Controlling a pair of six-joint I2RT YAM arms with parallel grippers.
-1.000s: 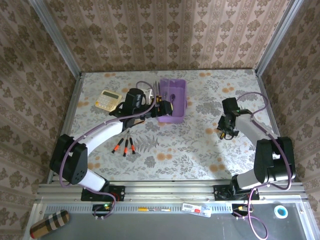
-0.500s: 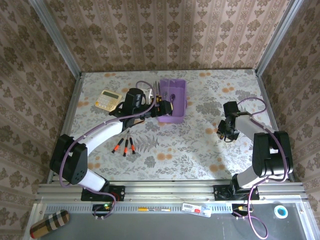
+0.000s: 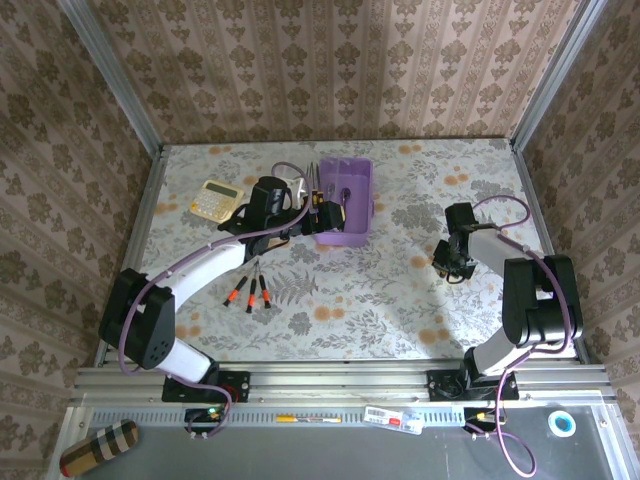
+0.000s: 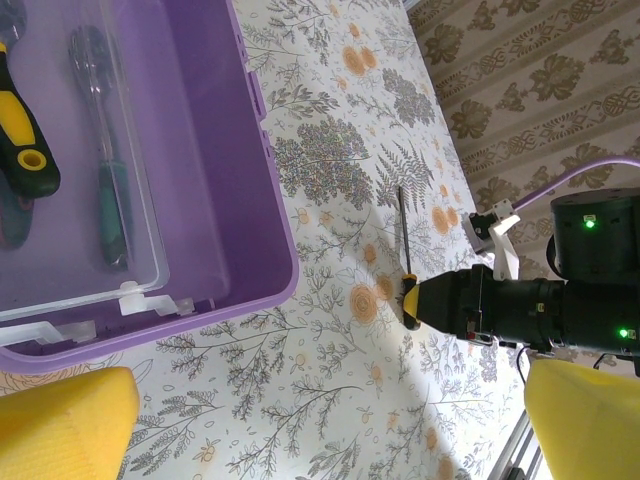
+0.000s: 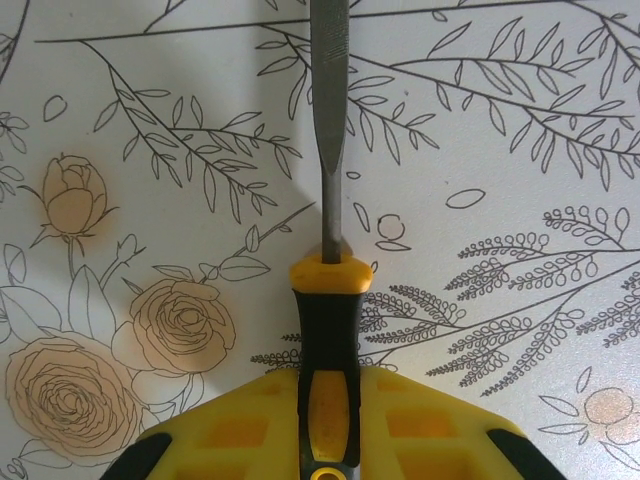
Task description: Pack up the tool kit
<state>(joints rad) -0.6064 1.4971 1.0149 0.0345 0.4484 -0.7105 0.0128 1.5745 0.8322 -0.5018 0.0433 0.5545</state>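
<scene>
Top view: small rectangular purple plastic case [image 3: 346, 238], lid open, is the landmark. The left gripper [image 3: 330, 215] sits parked at the case's left wall, no change. Action's on the other side. The right gripper [image 3: 449, 262], well right of the case, has sunk toward the table [image 3: 400, 300] & its arm has folded in tighter vs a sec ago. Three thin red-handled screwdrivers [image 3: 250, 292] lie loose front-left of the case.

Left wrist view: left's yellow pads [image 4: 60, 425] are spread wide, nothing btw them. Beyond the case's right wall a slim metal file [image 4: 409, 298] w/ black-and-yellow handle lies low, handle end inside the right gripper.

Right wrist view: jaws have just come together on that handle. Pads hug both sides, pinching it. The shaft looks down on the table, not lifted yet. So the grab looks made. Next is prob. lift & carry over to the case, w/ the three loose ones left to go.
</scene>
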